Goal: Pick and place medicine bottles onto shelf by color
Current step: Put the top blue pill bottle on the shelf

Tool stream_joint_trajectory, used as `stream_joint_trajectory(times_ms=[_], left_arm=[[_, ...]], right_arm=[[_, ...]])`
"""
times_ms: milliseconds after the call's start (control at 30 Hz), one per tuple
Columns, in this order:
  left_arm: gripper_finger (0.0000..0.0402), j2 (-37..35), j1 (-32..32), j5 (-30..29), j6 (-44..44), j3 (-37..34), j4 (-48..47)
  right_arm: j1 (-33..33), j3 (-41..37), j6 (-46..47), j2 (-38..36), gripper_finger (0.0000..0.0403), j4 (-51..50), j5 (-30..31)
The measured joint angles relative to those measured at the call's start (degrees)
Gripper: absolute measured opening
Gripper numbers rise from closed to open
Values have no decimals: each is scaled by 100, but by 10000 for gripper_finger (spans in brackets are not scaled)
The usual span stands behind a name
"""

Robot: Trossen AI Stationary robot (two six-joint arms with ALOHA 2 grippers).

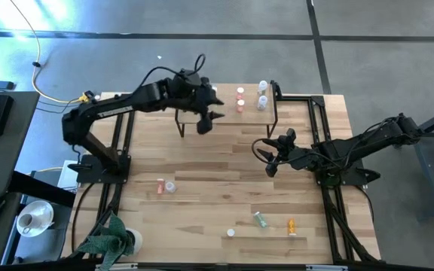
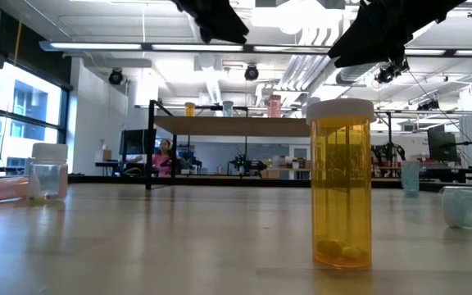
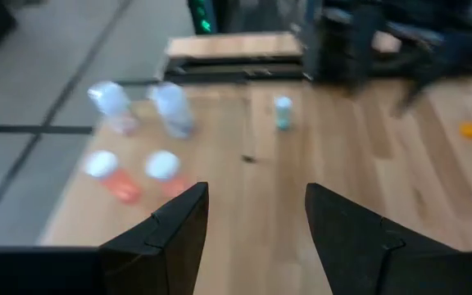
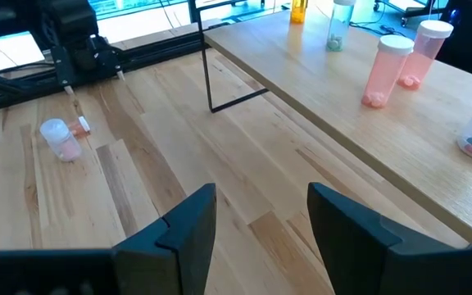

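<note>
Wood tabletop [image 1: 224,173] with loose medicine bottles scattered around, some already up on the shelf [image 1: 232,113].

Four bottles stand on the shelf at its right end: two red/pink ones [image 1: 240,99] and two clear ones [image 1: 262,95]. The left pincer [image 1: 204,120] hangs over the shelf, fingers spread and empty, those bottles just off to its right. The right pincer [image 1: 271,162] is also spread and empty, over the tabletop in front of the shelf. I'd guess the green bottle [image 1: 260,219] and orange bottle [image 1: 291,225] are its next picks: both lie on their sides nearer the front edge, closer to the right arm.
</note>
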Motion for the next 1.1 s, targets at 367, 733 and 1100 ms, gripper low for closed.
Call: stream_joint_trajectory(times_ms=[367,733,1100], left_arm=[[193,-59,-610,17,-370,-1749,1211],[193,-320,-1433,-1,-1060,-3396,3227],[193,-358,-2202,-229,-1202,-3965,4002]], right_arm=[[0,0,1,-17,183,-99,-258],[605,-10,1502,-22,183,-1276,12],[1389,-50,4184,195,183,-2975,717]])
